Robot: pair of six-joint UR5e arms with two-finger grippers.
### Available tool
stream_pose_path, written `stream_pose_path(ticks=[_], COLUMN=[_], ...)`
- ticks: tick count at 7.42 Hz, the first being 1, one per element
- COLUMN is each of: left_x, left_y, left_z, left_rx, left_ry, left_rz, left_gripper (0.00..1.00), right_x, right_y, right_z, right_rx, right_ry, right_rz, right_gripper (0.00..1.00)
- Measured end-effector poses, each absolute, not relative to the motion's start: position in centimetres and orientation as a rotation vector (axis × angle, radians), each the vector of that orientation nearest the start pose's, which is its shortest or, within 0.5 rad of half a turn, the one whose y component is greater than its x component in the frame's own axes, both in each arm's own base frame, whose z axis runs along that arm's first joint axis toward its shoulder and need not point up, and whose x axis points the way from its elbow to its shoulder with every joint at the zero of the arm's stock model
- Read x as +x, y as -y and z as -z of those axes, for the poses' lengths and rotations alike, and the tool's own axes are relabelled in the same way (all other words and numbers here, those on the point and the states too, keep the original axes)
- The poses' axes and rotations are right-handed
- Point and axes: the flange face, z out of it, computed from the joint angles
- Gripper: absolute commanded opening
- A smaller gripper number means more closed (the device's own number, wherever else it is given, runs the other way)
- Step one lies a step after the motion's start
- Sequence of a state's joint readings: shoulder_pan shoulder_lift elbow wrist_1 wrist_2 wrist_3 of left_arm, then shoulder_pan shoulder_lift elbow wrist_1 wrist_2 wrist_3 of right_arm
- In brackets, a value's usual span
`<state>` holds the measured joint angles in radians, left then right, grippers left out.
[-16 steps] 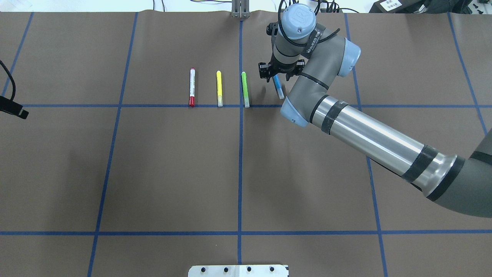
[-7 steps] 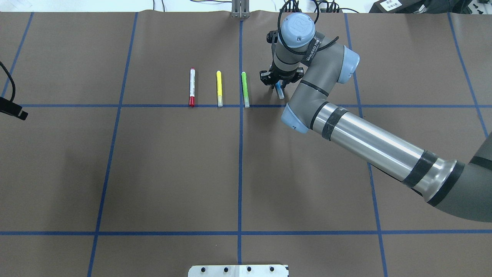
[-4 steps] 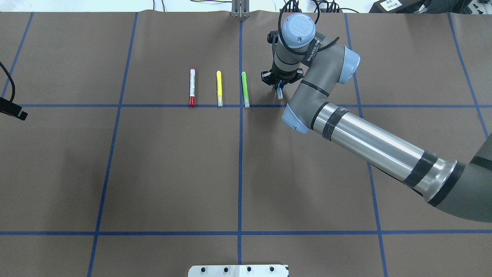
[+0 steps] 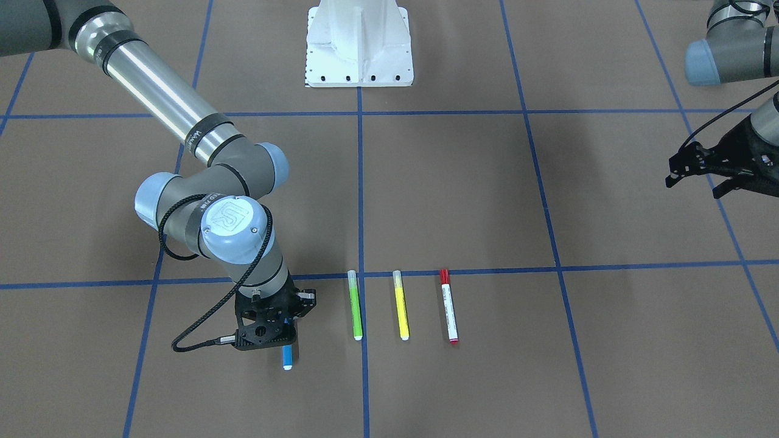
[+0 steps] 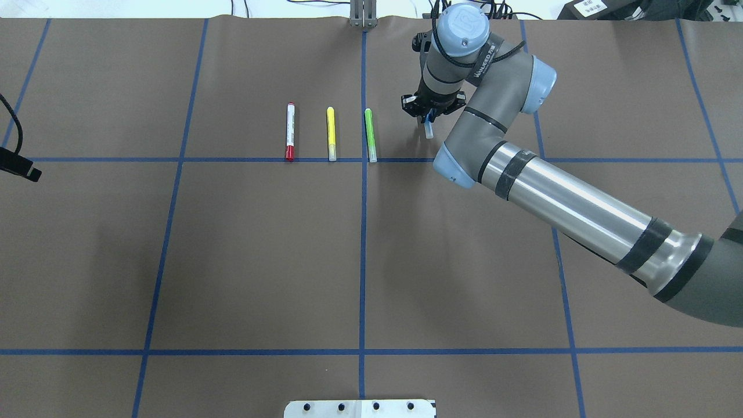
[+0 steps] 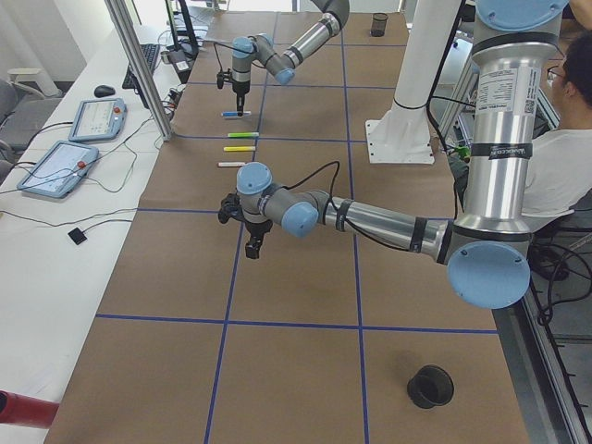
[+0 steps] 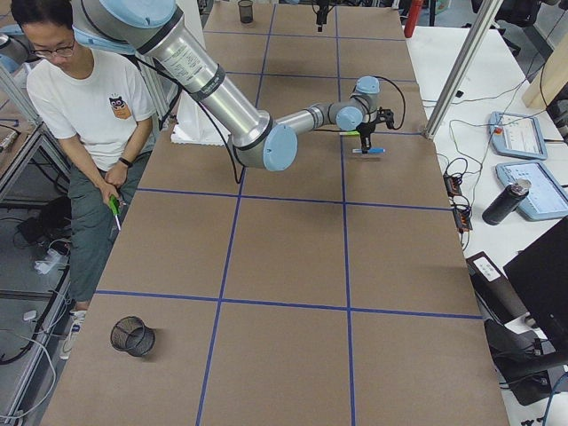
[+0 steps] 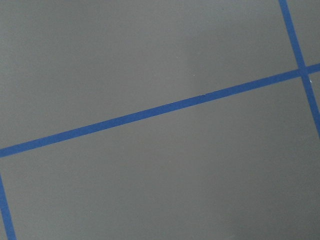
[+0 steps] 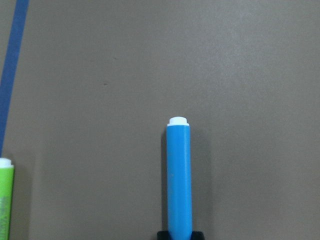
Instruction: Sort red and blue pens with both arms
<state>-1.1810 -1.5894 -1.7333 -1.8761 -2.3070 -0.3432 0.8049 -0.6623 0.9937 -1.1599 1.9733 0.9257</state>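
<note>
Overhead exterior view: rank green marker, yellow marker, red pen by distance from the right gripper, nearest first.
From the right gripper:
1. green marker, just to its left, beside the centre tape line.
2. yellow marker, middle of the row.
3. red pen, leftmost of the row.

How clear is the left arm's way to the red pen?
Probably yes. The red pen lies at the row's end nearest the left gripper, with bare table between them. The yellow marker is beside it but apart, and the right gripper holds the blue pen beyond the green marker.
</note>
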Motion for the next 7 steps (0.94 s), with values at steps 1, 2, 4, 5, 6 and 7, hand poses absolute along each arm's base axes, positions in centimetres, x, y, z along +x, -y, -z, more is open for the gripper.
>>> stream_pose_path(ticks=[1,2,4,5,6,7], left_x=[13.5,13.6,13.8,13.9,13.9,13.9], left_y=[50.4,50.6,51.0,51.2,51.3,51.3], left_z=[-53.4,-53.1,-52.3,-51.7,-51.4,-51.1], left_rx=[0.177,0.180,0.175,0.174,0.176,0.178], left_ry=[-0.842,-0.843,-0.852,-0.857,-0.859,-0.861], left_rz=[-0.223,-0.222,-0.181,-0.163,-0.155,-0.153], left_gripper=[1.00,1.00,1.00,1.00,1.00,1.00], right_x=[-48.7,-45.7,-38.6,-35.2,-31.8,-28.9], right_y=[66.8,65.6,60.7,57.6,54.5,51.8], right_z=[-30.3,-31.7,-35.6,-37.3,-39.6,-41.9], right_rx=[0.210,0.226,0.293,0.321,0.350,0.374], right_ry=[0.824,0.830,0.803,0.792,0.758,0.712], right_rz=[-0.010,-0.024,-0.062,-0.075,-0.096,-0.118], right_gripper=[0.00,0.00,0.00,0.00,0.00,0.00])
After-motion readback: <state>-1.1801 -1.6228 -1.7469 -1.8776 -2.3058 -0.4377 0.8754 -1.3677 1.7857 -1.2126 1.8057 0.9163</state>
